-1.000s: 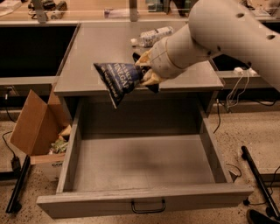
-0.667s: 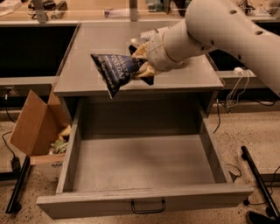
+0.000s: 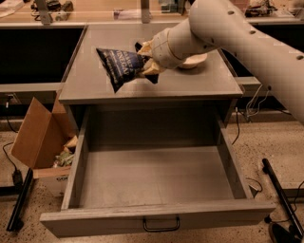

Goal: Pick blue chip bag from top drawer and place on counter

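The blue chip bag (image 3: 118,66) is a dark navy crinkled bag with white lettering. My gripper (image 3: 146,60) is shut on its right end and holds it just above the grey counter (image 3: 95,88), over the left-middle part. The bag hangs tilted with its lower corner pointing down toward the counter. The top drawer (image 3: 156,178) stands pulled open below, its grey floor bare, with a small black handle (image 3: 161,224) on its front. My pale arm reaches in from the upper right.
A pale bowl (image 3: 192,60) sits on the counter behind my wrist. An open cardboard box (image 3: 40,137) with trash stands on the floor at the left. A tan worktop (image 3: 95,8) with clutter runs along the back. Black stand legs (image 3: 280,194) lie at the right.
My gripper has carried the blue chip bag back from the counter's front edge to over the counter top. The drawer has stayed open.
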Action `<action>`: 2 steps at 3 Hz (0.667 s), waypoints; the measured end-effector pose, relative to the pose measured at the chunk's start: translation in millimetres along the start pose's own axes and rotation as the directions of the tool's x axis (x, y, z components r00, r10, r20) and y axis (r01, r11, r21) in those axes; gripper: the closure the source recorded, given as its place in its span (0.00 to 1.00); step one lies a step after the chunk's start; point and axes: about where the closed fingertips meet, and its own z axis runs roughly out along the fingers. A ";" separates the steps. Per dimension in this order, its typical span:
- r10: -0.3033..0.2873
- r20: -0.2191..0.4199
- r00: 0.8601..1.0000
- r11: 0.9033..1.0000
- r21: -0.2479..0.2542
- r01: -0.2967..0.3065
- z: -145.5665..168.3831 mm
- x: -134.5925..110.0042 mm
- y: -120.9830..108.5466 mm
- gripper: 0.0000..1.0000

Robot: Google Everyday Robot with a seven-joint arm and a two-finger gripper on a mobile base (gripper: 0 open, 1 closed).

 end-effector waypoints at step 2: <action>0.081 -0.006 0.997 0.997 0.004 -0.081 30.5 24.8 -22.1 0.51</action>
